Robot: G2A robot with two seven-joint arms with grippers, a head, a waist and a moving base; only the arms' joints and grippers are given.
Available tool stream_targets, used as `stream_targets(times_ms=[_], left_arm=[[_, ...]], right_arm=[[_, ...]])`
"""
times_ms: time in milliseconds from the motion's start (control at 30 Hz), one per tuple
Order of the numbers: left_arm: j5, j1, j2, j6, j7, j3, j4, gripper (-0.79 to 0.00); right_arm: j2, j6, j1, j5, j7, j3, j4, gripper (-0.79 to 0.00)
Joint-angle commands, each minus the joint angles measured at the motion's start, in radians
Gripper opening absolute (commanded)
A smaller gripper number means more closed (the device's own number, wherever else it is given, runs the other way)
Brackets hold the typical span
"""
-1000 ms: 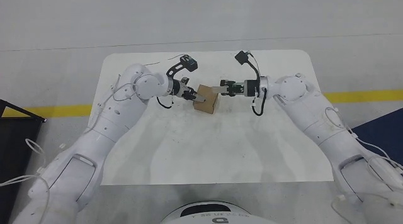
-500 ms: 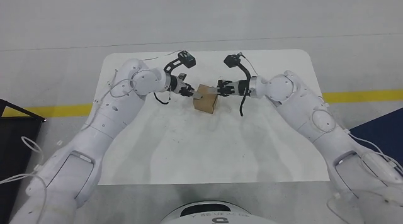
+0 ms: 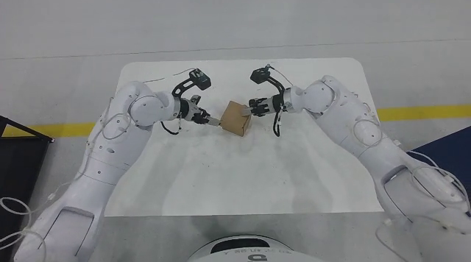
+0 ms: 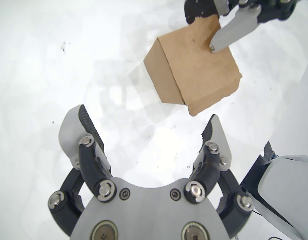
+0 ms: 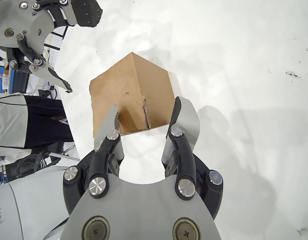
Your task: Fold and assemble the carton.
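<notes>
a small brown cardboard carton (image 3: 238,118) sits on the white worktop (image 3: 221,181), in the far middle part of it, between the two arms in the top view. it is folded into a closed, box-like shape and turned at an angle, so that one corner points toward each arm; whether its underside lies flat on the worktop cannot be told. the right gripper (image 3: 252,107) is at the carton's right side with its fingers pinching the carton. in the right wrist view the right gripper (image 5: 146,111) straddles the near corner of the carton (image 5: 129,93), one finger (image 5: 111,121) lying on a broad face and the other (image 5: 180,111) against the adjoining side. in the left wrist view the right gripper (image 4: 206,28) has its black pad behind a raised tab of the carton (image 4: 199,76) while its grey finger presses into the upper face. the left gripper (image 3: 210,121) is just beside the carton's left corner. its fingers are spread wide and pinch nothing, and the left gripper (image 4: 147,123) stands a little apart from the cardboard. small dark specks (image 5: 292,74) mark the worktop.
</notes>
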Motion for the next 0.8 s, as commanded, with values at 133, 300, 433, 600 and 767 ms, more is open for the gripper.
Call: stream_targets(times_ms=[133, 300, 433, 600, 767], left_arm=[[0.002, 0.044, 0.011, -0.003, -0.014, -0.002, -0.03, 0.0], [-0.002, 0.031, 0.006, 0.021, 0.019, 0.026, 0.003, 0.0], [0.0, 0.01, -0.003, 0.036, 0.049, 0.056, 0.046, 0.0], [-0.009, -0.032, -0.016, 0.03, 0.078, 0.098, 0.112, 0.0], [-0.011, -0.078, -0.028, 0.016, 0.104, 0.129, 0.159, 0.0]], right_arm=[[-0.018, -0.014, 0.013, 0.012, 0.013, -0.013, 0.021, -0.219], [-0.032, -0.018, 0.018, 0.028, 0.023, -0.02, 0.043, -0.252], [-0.041, -0.018, 0.016, 0.041, 0.025, -0.022, 0.057, -0.265], [-0.047, -0.025, 0.011, 0.062, 0.03, -0.016, 0.065, -0.265], [-0.049, -0.017, 0.005, 0.072, 0.039, -0.006, 0.065, -0.259]])
